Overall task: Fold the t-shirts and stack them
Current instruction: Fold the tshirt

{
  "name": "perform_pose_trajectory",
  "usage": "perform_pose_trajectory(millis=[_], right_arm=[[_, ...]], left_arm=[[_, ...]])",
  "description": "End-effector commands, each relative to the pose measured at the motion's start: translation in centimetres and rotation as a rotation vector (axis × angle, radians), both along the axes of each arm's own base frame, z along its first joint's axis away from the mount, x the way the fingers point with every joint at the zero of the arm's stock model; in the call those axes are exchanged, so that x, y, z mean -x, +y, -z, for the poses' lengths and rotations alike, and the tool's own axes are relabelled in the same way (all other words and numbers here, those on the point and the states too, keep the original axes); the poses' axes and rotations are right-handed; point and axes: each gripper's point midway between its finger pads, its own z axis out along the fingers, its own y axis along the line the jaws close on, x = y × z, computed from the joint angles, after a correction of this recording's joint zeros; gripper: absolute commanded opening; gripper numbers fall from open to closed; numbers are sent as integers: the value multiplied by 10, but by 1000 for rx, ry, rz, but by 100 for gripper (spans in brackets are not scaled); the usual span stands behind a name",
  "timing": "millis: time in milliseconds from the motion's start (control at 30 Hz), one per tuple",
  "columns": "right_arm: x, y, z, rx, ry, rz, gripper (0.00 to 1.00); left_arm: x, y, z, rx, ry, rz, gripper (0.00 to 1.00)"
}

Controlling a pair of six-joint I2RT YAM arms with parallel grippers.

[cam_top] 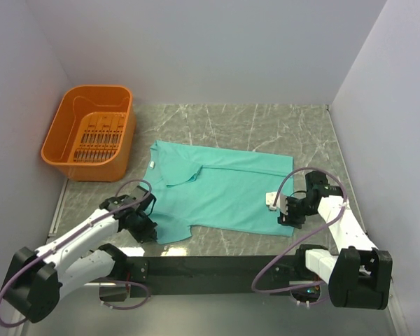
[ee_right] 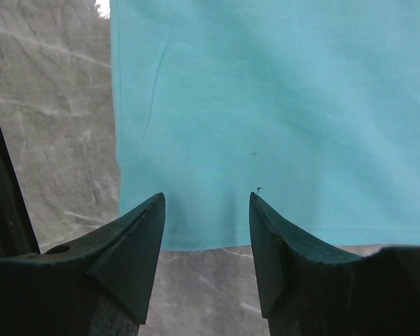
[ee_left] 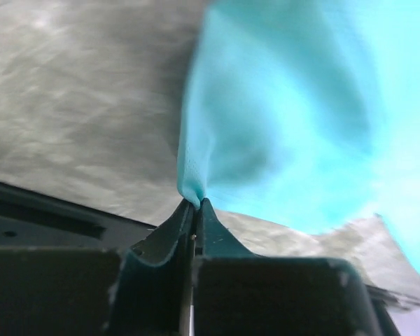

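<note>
Now my left gripper (ee_left: 194, 204) is clenched on a pinch of the teal t-shirt (cam_top: 224, 190) at its near left corner. My right gripper (ee_right: 206, 199) hangs parted over the shirt's right hem, grasping nothing. The shirt lies spread mid-table (cam_top: 280, 120), just right of the orange basket (cam_top: 91, 133) in the far left corner.

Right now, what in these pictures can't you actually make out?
- Top view: fingertips of the left gripper, hidden under its own dark body.
- Left wrist view: most of the t-shirt, blurred and cut off by the frame.
- Right wrist view: whether the open right gripper touches the cloth; height unclear.
- Top view: white patch at the shirt's right edge, too small to identify.
</note>
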Motion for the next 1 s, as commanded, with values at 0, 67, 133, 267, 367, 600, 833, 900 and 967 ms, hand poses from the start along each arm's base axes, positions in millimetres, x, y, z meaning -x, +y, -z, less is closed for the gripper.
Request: perform_pose_trajectory(millis=[0,67,133,267,367,600,833,900,967], right_arm=[[10,-6,3,45,2,-90,59],[12,-9,6,66,14,-123,59],[17,-14,11,94,51,-138,58],[30,-22,16,142,87,-165,56],[42,-18,13,130,85,-190,54],[43,-15,5,136,73,-148,52],[42,-5,1,163,83,-163,55],[42,-1,8,190,92,-169,56],[43,1,14,213,97,-170,57]], left_arm=[[-18,-7,-15,37,-113,22,3],[-18,-14,-16,82,-120,31,2],[-16,-16,-14,100,-120,37,2],[-17,-18,-17,127,-149,38,1],[-18,-21,-19,147,-161,40,1],[-20,-26,-23,170,-171,47,1],[-24,-27,-26,172,-177,40,1],[-23,-27,-25,172,-175,36,1],[-23,-27,-24,177,-175,32,1]])
